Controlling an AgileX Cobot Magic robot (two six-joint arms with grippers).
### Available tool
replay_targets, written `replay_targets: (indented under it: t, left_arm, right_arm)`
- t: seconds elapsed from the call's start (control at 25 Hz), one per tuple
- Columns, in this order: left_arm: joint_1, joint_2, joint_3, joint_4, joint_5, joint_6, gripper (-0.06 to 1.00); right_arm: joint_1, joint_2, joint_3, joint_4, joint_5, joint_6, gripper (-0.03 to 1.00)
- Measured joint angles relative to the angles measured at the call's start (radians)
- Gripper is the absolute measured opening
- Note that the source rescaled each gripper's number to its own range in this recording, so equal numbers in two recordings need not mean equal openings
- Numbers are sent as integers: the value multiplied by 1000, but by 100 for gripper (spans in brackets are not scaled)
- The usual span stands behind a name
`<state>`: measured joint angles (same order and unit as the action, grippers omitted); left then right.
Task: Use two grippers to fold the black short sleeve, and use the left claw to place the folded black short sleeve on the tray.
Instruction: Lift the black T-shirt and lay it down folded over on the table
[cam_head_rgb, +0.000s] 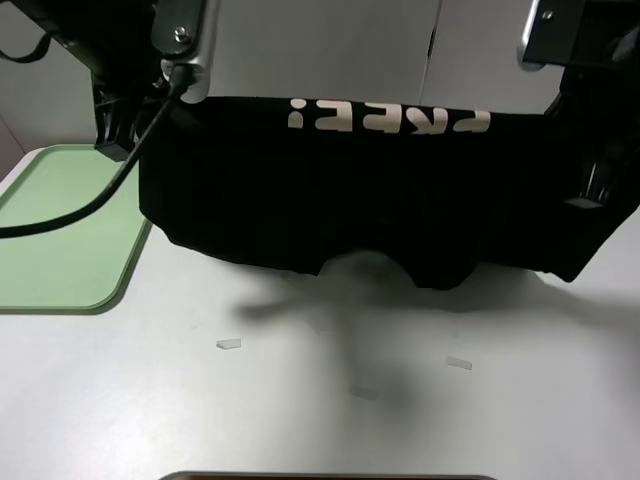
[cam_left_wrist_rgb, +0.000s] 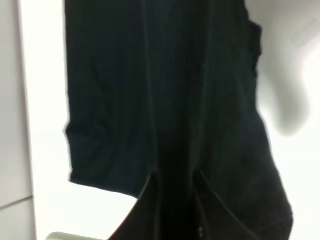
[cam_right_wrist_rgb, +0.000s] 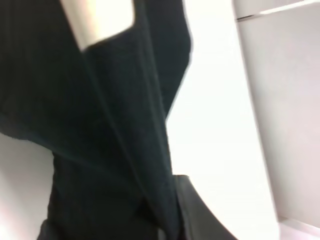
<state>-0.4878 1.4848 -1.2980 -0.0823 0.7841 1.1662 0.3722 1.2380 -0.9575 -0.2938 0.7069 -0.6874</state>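
Note:
The black short sleeve (cam_head_rgb: 350, 200) hangs lifted and stretched wide above the white table, its cream lettering (cam_head_rgb: 390, 118) upside down along the top fold. My left gripper (cam_head_rgb: 158, 118), on the arm with the silver bracket, is shut on the shirt's left top corner. In the left wrist view its fingers (cam_left_wrist_rgb: 150, 210) pinch the cloth (cam_left_wrist_rgb: 160, 100). My right gripper (cam_head_rgb: 565, 125) is shut on the right top corner; in the right wrist view one finger (cam_right_wrist_rgb: 200, 212) shows beside the cloth (cam_right_wrist_rgb: 100, 125). The pale green tray (cam_head_rgb: 60, 230) lies at the left, below the left arm.
The white table (cam_head_rgb: 320, 400) stretches in front of the hanging shirt, with three small pale tape scraps (cam_head_rgb: 228, 344) (cam_head_rgb: 459, 363) on it. A black cable (cam_head_rgb: 90, 205) loops over the tray. A white wall stands behind.

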Motion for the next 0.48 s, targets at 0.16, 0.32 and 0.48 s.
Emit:
replay_targets:
  t: [0.16, 0.32, 0.48]
  left_arm:
    - [-1, -50, 0, 2, -50, 0, 2]
    - [-1, -97, 0, 5, -106, 0, 2]
    - [-1, -130, 0, 5, -168, 0, 2]
  right_arm:
    - [0, 0, -84, -2, 54, 0, 0]
    - [0, 0, -159, -1, 101, 0, 0]
    - [0, 0, -231, -1, 150, 0, 0]
